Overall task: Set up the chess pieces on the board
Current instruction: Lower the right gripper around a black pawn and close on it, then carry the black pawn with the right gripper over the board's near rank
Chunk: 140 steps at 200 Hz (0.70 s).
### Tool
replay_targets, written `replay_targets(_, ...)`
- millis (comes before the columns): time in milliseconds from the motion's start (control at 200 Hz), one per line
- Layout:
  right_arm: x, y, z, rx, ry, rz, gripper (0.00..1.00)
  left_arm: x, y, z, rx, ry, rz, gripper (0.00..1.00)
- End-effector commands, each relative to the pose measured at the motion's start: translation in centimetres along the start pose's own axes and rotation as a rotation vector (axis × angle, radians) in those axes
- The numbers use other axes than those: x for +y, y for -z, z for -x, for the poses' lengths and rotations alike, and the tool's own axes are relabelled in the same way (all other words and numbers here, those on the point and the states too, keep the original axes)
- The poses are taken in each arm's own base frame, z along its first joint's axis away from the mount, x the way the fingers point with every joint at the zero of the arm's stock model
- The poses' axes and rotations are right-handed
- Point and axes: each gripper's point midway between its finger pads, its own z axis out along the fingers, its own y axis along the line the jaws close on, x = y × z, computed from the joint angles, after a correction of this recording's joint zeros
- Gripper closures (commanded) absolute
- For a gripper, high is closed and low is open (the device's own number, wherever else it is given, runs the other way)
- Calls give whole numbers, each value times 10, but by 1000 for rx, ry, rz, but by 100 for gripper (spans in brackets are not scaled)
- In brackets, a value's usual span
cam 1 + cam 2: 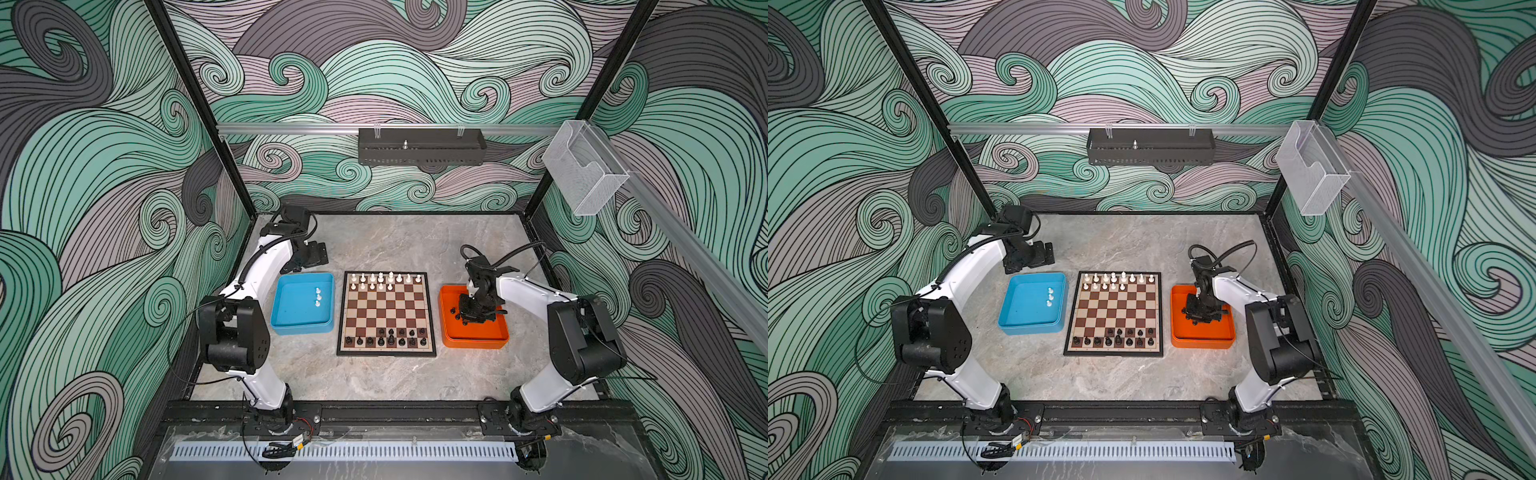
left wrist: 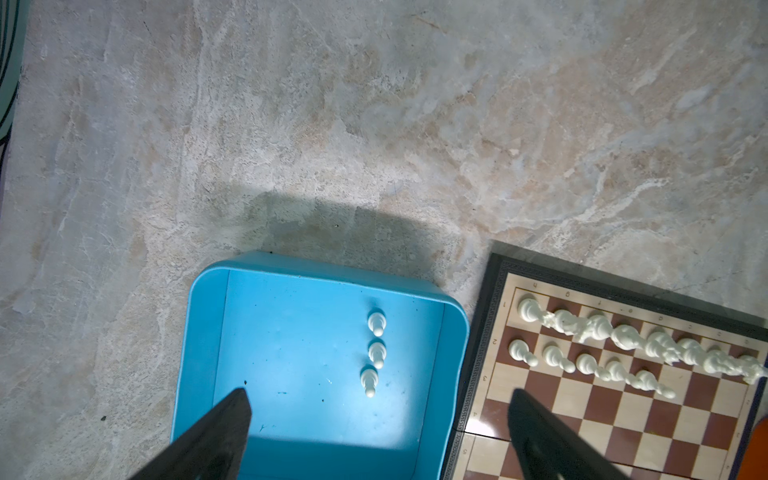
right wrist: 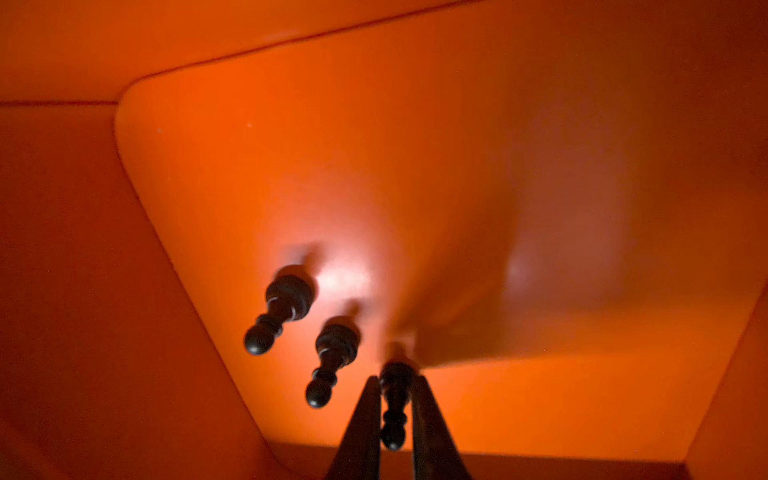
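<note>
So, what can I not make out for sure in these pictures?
- Top views: the right gripper covers much of the orange tray, so its black pawns cannot be counted.
- Right wrist view: whether the gripped pawn is off the tray floor is unclear.
- Left wrist view: the white back row overlaps, types unreadable; the frame edge cuts off the board on its black side.

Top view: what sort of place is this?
Probably a robot lab cell: left arm and right arm on a base rail, patterned walls on a black frame, chessboard between blue tray and orange tray.
</note>
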Motion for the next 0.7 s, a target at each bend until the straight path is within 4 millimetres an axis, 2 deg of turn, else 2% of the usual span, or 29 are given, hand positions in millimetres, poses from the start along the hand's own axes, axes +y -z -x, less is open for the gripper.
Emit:
replay_targets(0, 3, -1, 1, 10, 3, -1, 89, 3, -1, -1, 11, 2, 1, 1)
replay_targets(120, 4, 2, 0, 11, 10, 1, 91, 3, -1, -2, 12, 4, 1, 1)
replay_targets(325, 4, 17, 3, -19, 33, -16, 91, 3, -1, -2, 11, 5, 1, 1)
replay_targets(696, 18, 57, 11, -84, 91, -3, 91, 2, -1, -2, 12, 5, -2, 1)
